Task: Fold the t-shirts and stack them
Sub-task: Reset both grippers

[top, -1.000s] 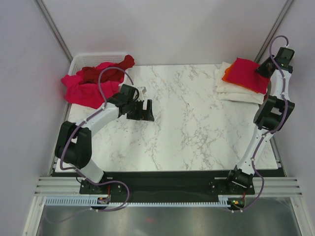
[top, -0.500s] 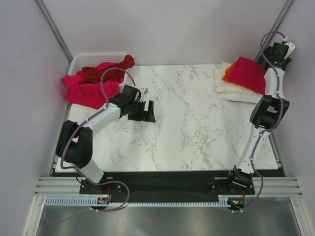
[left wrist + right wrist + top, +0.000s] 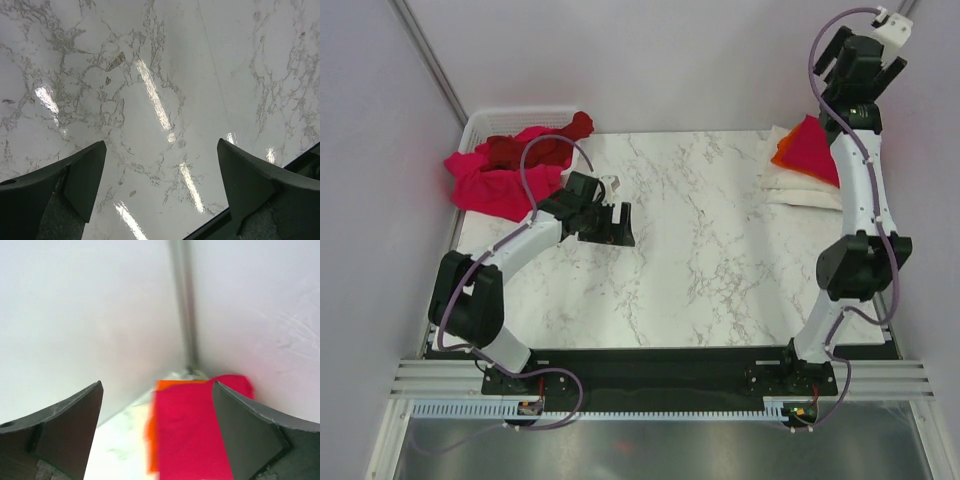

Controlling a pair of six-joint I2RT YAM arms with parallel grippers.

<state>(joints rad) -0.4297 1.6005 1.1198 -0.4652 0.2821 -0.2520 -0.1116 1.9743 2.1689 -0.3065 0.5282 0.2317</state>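
Observation:
At the back right corner of the table lies a stack of folded t-shirts: cream-white ones at the bottom, an orange one above them and a crimson red one on top. My right gripper hangs open high above the stack, empty. In the right wrist view the red shirt and the orange edge show below the open gripper. My left gripper is open and empty over bare marble, with fingertips wide apart.
A white basket stands at the back left. Unfolded magenta-pink, dark maroon and red cloth spills out of it. Grey walls close in the back and sides.
My right gripper opened, let go of the red shirt on the stack, and rose up and back. The left arm barely moved.

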